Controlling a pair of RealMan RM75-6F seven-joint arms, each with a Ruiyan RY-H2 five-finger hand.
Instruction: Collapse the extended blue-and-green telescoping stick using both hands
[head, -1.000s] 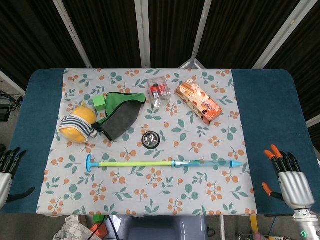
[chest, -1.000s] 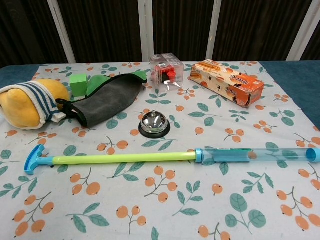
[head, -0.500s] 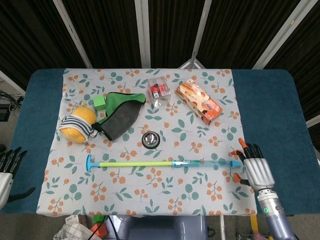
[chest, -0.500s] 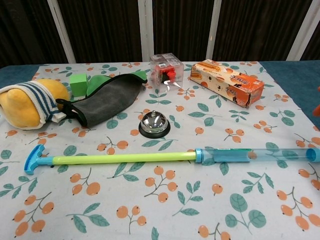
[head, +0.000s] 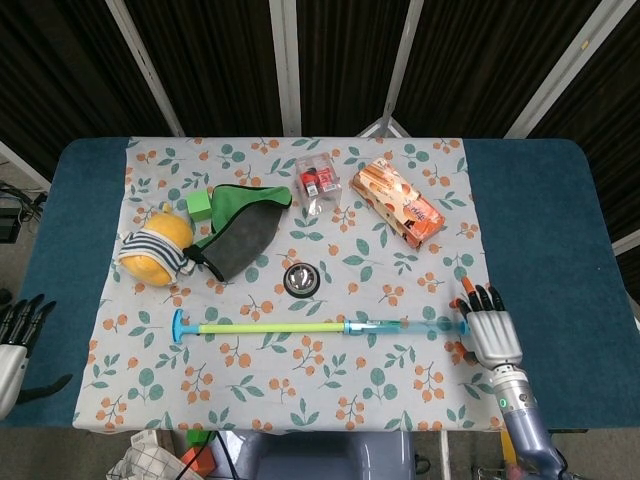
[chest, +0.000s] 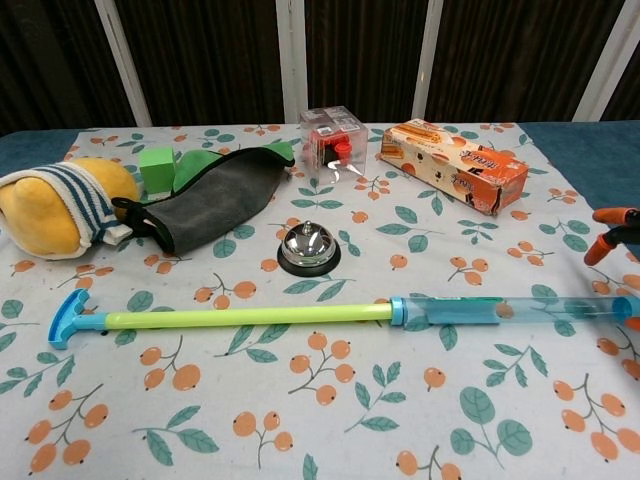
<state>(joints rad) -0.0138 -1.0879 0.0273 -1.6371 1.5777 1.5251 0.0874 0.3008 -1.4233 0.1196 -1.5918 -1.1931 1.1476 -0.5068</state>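
Table (head: 540, 220) under a floral cloth (head: 430, 400), stick (head: 300, 327) lying fully extended across its near side, right hand (head: 490, 335) open and empty at the stick's blue end, left hand (head: 15, 340) open at the table's edge, bell (head: 301, 279) behind the stick

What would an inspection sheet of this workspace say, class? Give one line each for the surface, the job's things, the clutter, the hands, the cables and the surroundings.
Surface: blue table with a floral cloth over its middle.
Job's things: telescoping stick lies fully extended across the cloth, untouched.
Clutter: plush toy, grey-green pouch, green block, bell, clear box, snack box.
Hands: right hand open, fingers spread, at the stick's clear-tube end; left hand open, at the table's edge, far from the stick.
Cables: nothing seen on the table.
Surroundings: dark curtains behind pale struts.
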